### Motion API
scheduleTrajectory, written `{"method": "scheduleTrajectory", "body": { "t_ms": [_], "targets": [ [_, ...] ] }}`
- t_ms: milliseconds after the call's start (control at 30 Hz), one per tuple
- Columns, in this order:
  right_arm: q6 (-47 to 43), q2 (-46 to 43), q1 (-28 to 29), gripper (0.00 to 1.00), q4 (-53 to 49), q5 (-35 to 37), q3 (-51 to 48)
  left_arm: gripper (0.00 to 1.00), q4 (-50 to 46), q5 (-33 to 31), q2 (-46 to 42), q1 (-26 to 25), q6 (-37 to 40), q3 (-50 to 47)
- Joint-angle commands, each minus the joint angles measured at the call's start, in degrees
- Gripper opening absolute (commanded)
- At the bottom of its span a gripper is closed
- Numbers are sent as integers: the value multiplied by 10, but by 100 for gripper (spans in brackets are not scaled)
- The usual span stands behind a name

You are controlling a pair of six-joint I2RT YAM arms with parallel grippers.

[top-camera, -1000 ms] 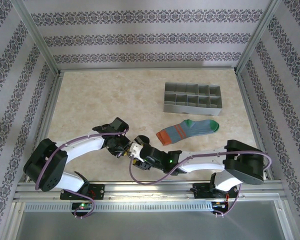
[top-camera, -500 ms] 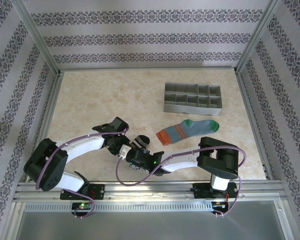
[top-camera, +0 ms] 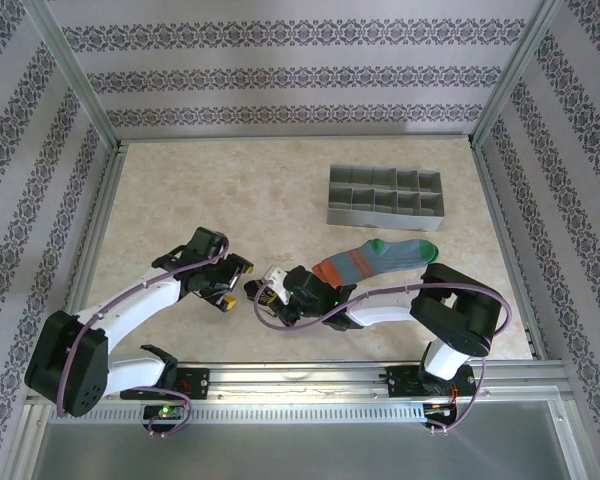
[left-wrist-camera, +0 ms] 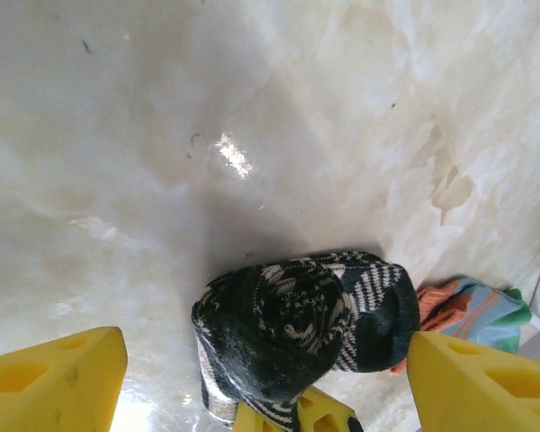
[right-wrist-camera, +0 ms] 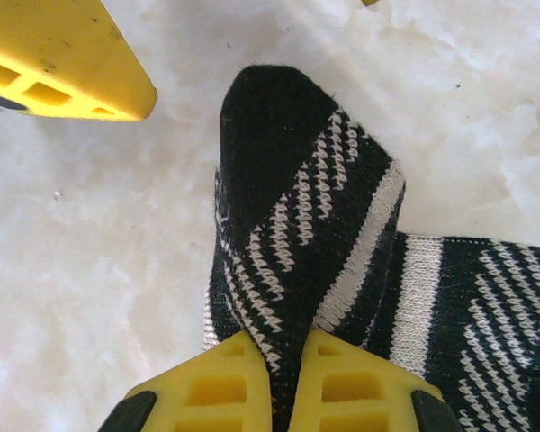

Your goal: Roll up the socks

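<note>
The black sock (left-wrist-camera: pixel 297 315) sits as a coil at lower centre, so rolling looks nearly done; the right gripper (right-wrist-camera: pixel 286 364) is clamped on its cuff fold; the left gripper (top-camera: pixel 234 285) is spread apart beside it; next probably tucking the cuff over.

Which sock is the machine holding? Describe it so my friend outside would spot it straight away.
Start at the pale marble-patterned table and look near its front edge, towards the middle. There the right gripper pinches a rolled-up black fabric sock with thin white stripes. Its neighbour, a blue-teal sock with orange bands, lies flat and unrolled beside it.
</note>
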Motion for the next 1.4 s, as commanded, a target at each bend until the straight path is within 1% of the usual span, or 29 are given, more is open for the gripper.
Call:
{"method": "scheduleTrajectory", "body": {
  "t_ms": [0, 67, 133, 267, 433, 567, 767, 967, 1167, 1367],
  "targets": [
    [43, 34, -19, 0, -116, -77, -50, 76, 44, 26, -8, 4, 20, -3],
    [53, 36, -30, 0, -114, -91, -56, 72, 49, 37, -4, 1, 23, -2],
    [67, 37, -43, 0, -107, -106, -66, 69, 48, 44, -4, -6, 30, -1],
    [97, 43, -68, 0, -94, -145, -86, 68, 34, 49, -4, -30, 45, 4],
    [124, 44, -89, 0, -96, -153, -97, 64, 20, 30, -8, -59, 46, 4],
    [150, 54, -116, 0, -91, -178, -100, 62, 25, 20, 1, -80, 49, 7],
    [172, 69, -154, 0, -75, -221, -106, 62, 63, 16, 50, -104, 53, 16],
    [185, 84, -188, 0, -72, -252, -112, 63, 110, 12, 108, -108, 56, 36],
    [194, 103, -207, 0, -72, -267, -107, 64, 123, 10, 140, -111, 66, 65],
    [206, 118, -219, 0, -75, -275, -96, 65, 107, 18, 157, -115, 81, 75]
  ]
}}
